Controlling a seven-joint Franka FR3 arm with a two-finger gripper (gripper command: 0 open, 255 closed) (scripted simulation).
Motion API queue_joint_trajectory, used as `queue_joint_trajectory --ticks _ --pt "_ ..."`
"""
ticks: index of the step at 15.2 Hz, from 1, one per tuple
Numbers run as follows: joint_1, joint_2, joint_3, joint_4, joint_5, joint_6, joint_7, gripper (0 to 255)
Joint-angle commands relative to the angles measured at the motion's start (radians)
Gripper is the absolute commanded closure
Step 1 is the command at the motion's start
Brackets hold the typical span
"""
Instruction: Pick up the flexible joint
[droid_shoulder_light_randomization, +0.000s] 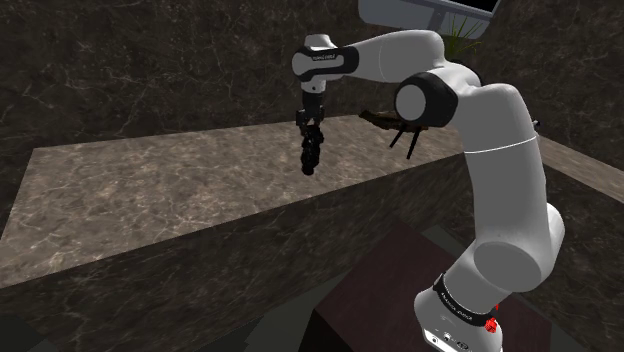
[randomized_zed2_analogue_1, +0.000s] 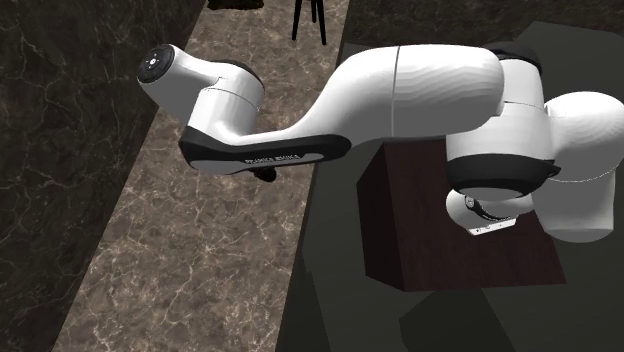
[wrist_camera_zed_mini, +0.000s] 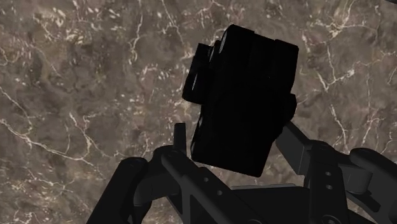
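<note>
Veined brown marble forms a long counter (droid_shoulder_light_randomization: 150, 190) with a dark marble wall (droid_shoulder_light_randomization: 120, 70) behind it, and the arm's stand (droid_shoulder_light_randomization: 385, 275) sits off the counter's open side. The claw (droid_shoulder_light_randomization: 309, 138) hangs fingers-down over the counter, and the joint (droid_shoulder_light_randomization: 310, 160), a black blocky piece, sits directly in it rather than off to any side. In the wrist view the two fingers (wrist_camera_zed_mini: 137, 184) flank the piece and appear pressed against its flanks, so I judge the claw to be pinching the joint. The joint's long axis runs on from the fingers, straight down toward the marble, with a slight tilt. From the shoulder view it seems to be clear of the surface, though I cannot tell how far. What the coming move turns on is that vertical line: a straight rise keeps the joint hanging true under the fingers. Above the hand the space looks open. In the second exterior view the hand is over the counter's strip, between the wall and the counter's drop-off edge (randomized_zed2_analogue_1: 310, 215). A dark object on thin black legs (droid_shoulder_light_randomization: 400, 135) stands along the counter toward the shoulder view's right, well apart from the claw.
</note>
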Motion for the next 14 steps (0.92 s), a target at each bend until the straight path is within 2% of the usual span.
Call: queue_joint_trajectory --ticks 1,12,14 --pt "-0.001 -0.007 -0.001 0.016 -0.001 -0.022 0.0 255" --pt "-0.008 -0.014 -0.002 0.152 -0.003 -0.165 0.002 255" --pt "-0.009 -0.014 -0.002 0.154 -0.003 -0.167 0.003 255"
